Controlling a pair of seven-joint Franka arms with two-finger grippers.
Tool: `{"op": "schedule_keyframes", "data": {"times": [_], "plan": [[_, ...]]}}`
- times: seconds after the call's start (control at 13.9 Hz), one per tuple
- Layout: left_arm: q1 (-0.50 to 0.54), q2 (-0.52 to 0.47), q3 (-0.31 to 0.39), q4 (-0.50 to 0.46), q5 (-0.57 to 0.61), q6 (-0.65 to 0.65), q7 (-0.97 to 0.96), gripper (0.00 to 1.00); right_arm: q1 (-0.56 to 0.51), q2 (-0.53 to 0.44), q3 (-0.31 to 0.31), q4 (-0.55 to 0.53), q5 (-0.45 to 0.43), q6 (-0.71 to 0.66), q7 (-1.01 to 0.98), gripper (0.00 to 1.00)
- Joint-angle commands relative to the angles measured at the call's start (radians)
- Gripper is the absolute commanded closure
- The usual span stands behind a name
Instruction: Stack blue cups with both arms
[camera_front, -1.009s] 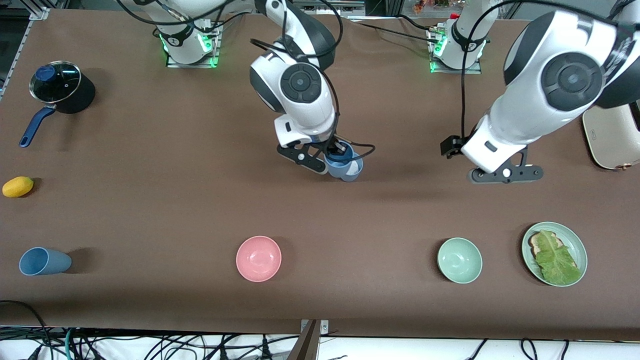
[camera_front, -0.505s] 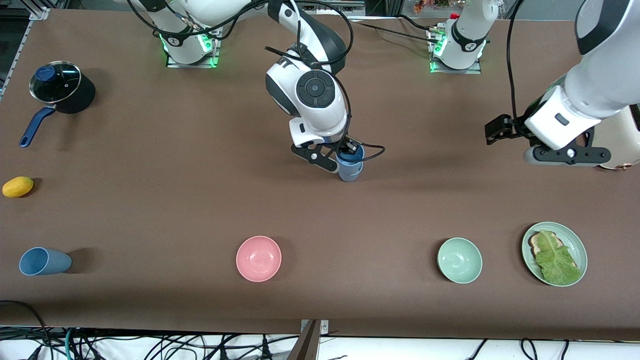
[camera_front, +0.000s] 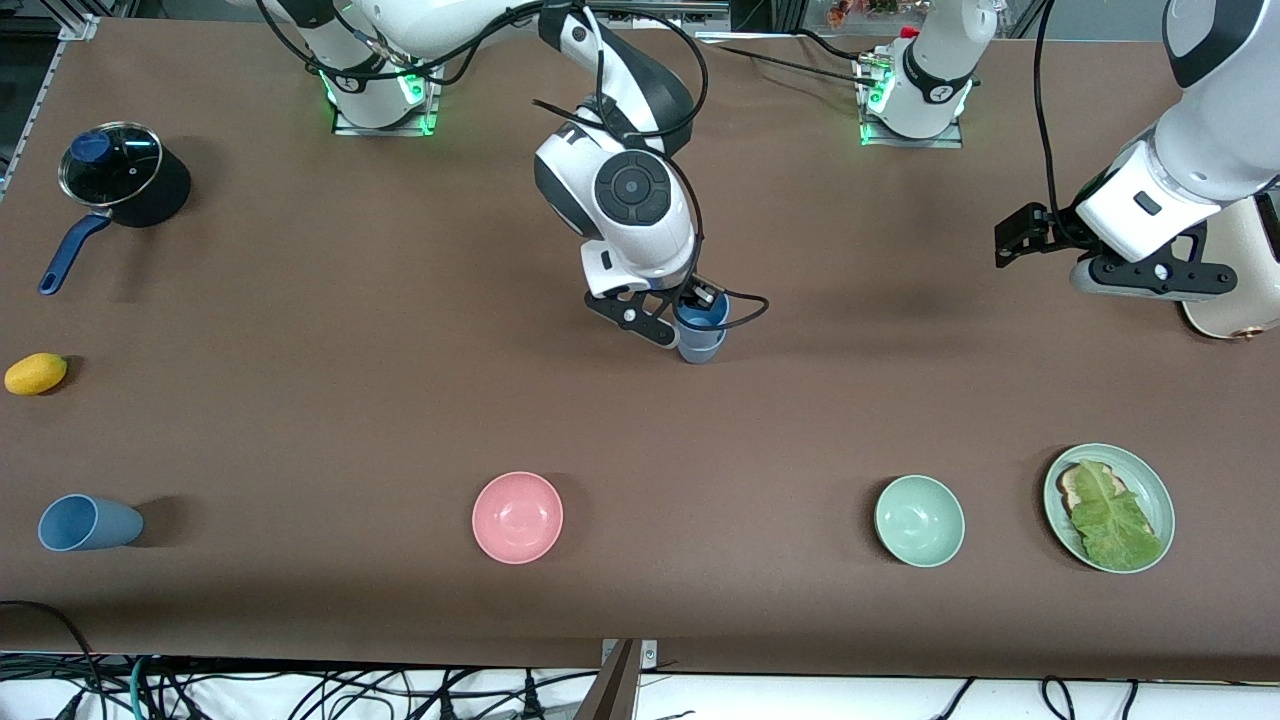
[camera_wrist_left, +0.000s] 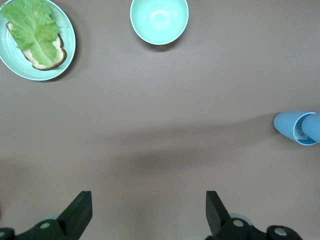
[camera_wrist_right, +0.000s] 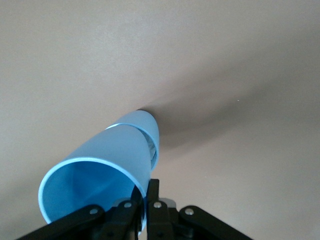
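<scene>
My right gripper (camera_front: 692, 312) is shut on the rim of a blue cup (camera_front: 702, 318) that sits nested inside a second blue cup (camera_front: 700, 348) at the middle of the table. In the right wrist view the fingers pinch the upper cup's (camera_wrist_right: 95, 170) wall, and the lower cup (camera_wrist_right: 146, 124) reaches down to the brown table. Another blue cup (camera_front: 88, 523) stands upright near the front camera at the right arm's end. My left gripper (camera_front: 1150, 282) hangs open and empty over the table at the left arm's end; its view catches the nested cups (camera_wrist_left: 299, 128) off to one side.
A black pot with a blue handle (camera_front: 125, 178) and a yellow fruit (camera_front: 35, 373) sit at the right arm's end. Near the front camera are a pink bowl (camera_front: 517, 517), a green bowl (camera_front: 919, 520) and a green plate (camera_front: 1160, 492) with bread and lettuce. A white appliance (camera_front: 1235, 275) stands beside the left gripper.
The left arm has drawn away from the middle toward its own end of the table, gripper open. The right gripper has shifted slightly and brought its cup from tilted to upright inside the other.
</scene>
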Motion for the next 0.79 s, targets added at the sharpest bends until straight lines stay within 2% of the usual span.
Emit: {"op": "schedule_keyframes", "data": {"times": [0.0, 0.65, 0.72], "plan": [[-0.005, -0.021, 0.007, -0.021, -0.014, 0.0, 0.024, 0.0, 0.005, 0.026, 0.002, 0.041, 0.01, -0.011, 0.012, 1.0], [-0.004, -0.021, 0.006, -0.019, -0.012, -0.019, 0.024, 0.0, 0.016, 0.042, 0.0, 0.04, 0.009, 0.003, 0.012, 1.0], [-0.004, -0.021, 0.004, -0.019, -0.012, -0.019, 0.024, 0.0, 0.016, 0.044, 0.0, 0.04, 0.009, 0.003, 0.015, 0.92]]}}
